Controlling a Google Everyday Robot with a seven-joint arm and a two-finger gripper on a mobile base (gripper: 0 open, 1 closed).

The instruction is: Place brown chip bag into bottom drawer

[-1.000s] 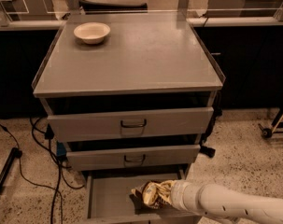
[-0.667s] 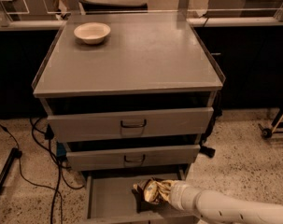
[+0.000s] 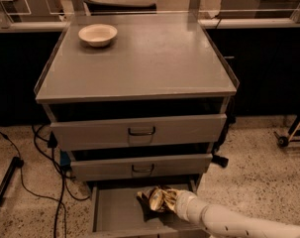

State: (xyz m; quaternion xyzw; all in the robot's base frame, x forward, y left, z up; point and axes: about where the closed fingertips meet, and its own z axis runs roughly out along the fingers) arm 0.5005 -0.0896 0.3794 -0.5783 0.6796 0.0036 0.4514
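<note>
The bottom drawer [image 3: 115, 213] is pulled open below the two upper grey drawers, showing its plain grey floor. The brown chip bag [image 3: 153, 198], cream and dark brown, sits over the drawer's right half, near its back. My gripper [image 3: 164, 201] reaches in from the lower right on a white arm [image 3: 224, 221] and is at the bag, over the drawer. The bag covers its fingers. I cannot tell if the bag rests on the drawer floor.
A round cream bowl [image 3: 97, 34] stands on the cabinet top [image 3: 154, 58] at the back left. Black cables [image 3: 55, 182] run on the speckled floor to the left. A cart wheel [image 3: 283, 141] shows at the right.
The arm has pushed a little further left and into the drawer, carrying the bag with it.
</note>
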